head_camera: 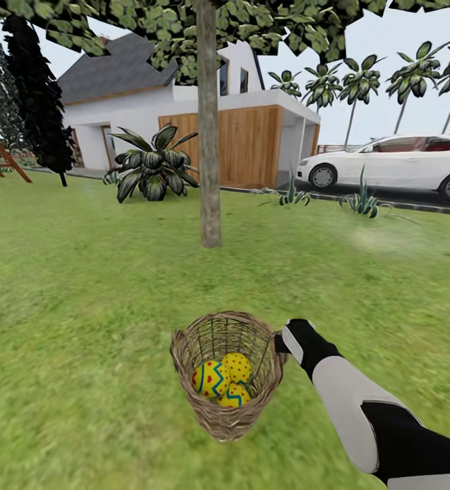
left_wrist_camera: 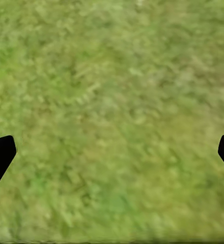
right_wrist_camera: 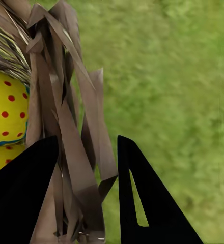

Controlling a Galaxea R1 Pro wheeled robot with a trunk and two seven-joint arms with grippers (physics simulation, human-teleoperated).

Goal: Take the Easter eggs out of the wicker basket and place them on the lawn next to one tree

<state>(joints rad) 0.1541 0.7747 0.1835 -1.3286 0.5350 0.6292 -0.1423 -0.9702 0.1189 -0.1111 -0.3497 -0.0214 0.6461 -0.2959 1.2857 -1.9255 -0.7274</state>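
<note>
My left gripper [left_wrist_camera: 112, 152] hangs over the mottled green lawn [left_wrist_camera: 112, 91], its two dark fingertips [left_wrist_camera: 0, 155] spread wide apart.

White house [head_camera: 184, 122] with wood-panelled wall; white car [head_camera: 395, 163] parked right; broad-leaved plant [head_camera: 153, 167]; palms [head_camera: 361, 85] behind.

A small round basket of open-woven brown-tan wicker [head_camera: 228, 401] is hanging tilted above the mottled green lawn [head_camera: 82, 306], its rim pinched between dark fingers. Three bright yellow eggs with red dots and blue zigzags [head_camera: 223, 380] are nestling together inside. A pale-trunked tree [head_camera: 209, 136] is standing well beyond.
</note>
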